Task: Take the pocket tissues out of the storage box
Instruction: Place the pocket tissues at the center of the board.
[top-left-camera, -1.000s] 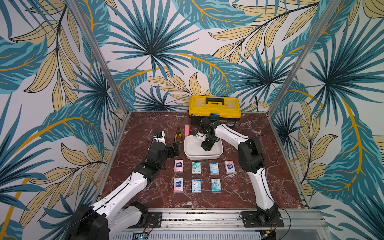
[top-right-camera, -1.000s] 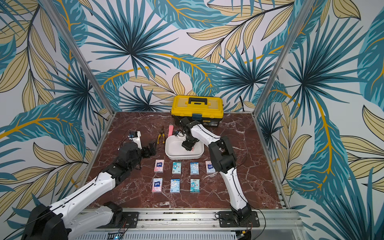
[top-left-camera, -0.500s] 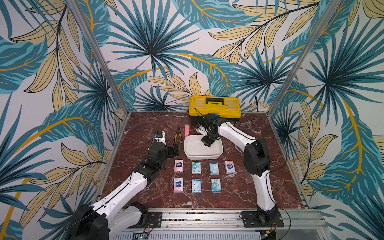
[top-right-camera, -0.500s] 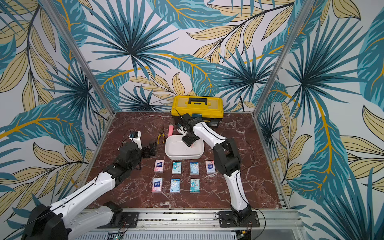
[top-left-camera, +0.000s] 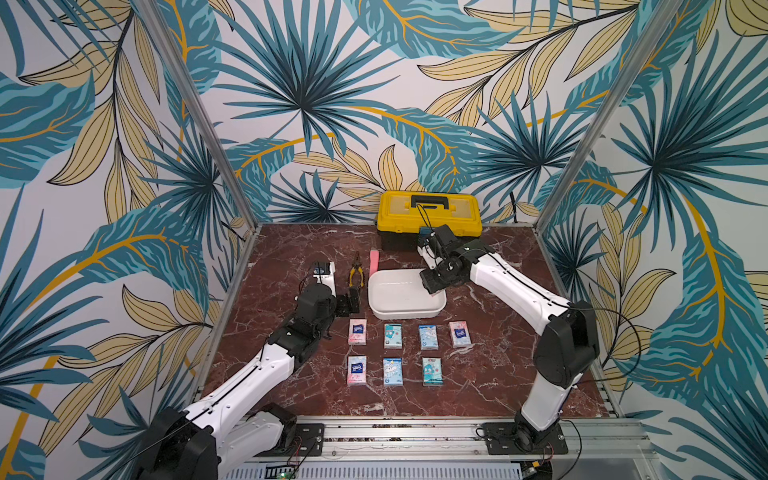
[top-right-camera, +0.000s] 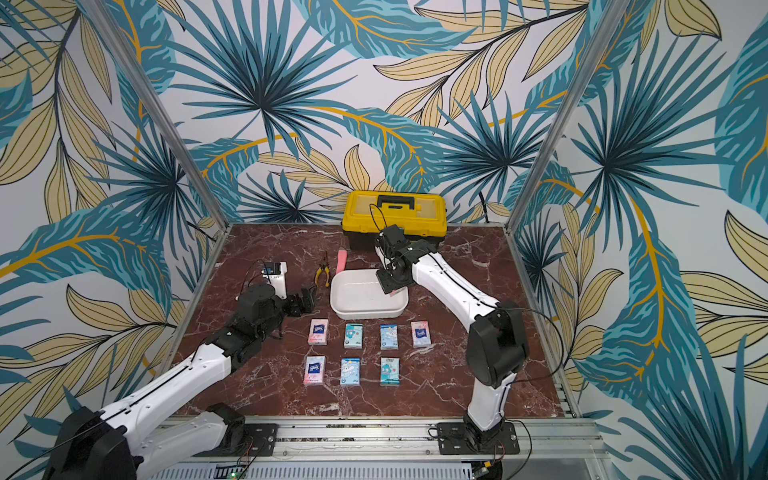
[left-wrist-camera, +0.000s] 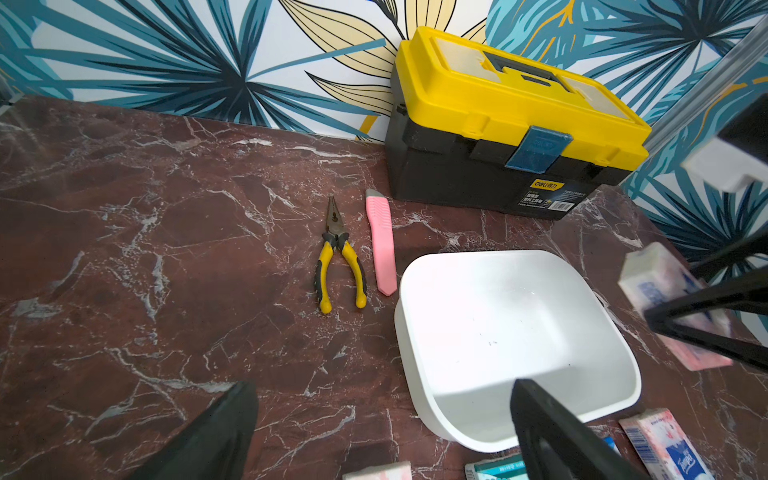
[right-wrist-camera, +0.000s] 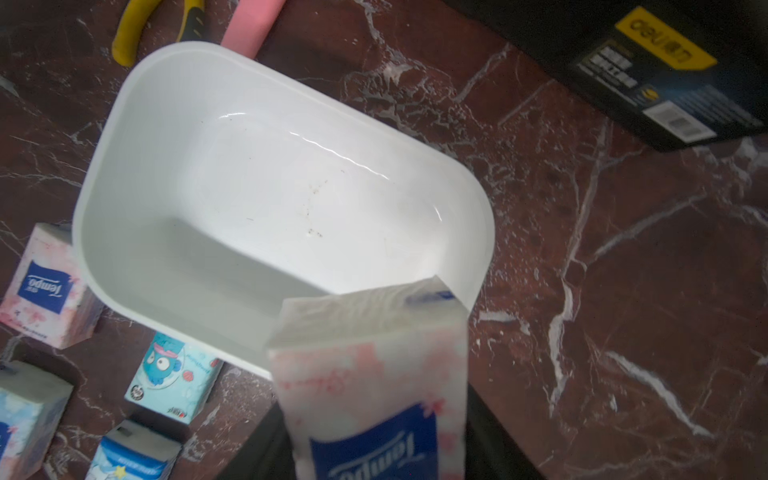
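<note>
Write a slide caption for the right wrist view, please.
Right claw holds a pink tissue pack at the rim of the empty storage box.

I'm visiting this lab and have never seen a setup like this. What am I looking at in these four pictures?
Two white robot arms stand at the near edge of a table, and each ends in a two-fingered gripper. The two wide pictures come from one camera head above that takes in the whole scene. The two close-ups come from cameras on the arms' wrists.

On the table lie seven pocket tissue packs in two rows, a white storage box with nothing inside, pliers, a pink bar and, at the back, a yellow toolbox.

The right gripper is closed on an eighth, pink pack, lifted above the box's edge. The left gripper is open beside the box and holds nothing.
</note>
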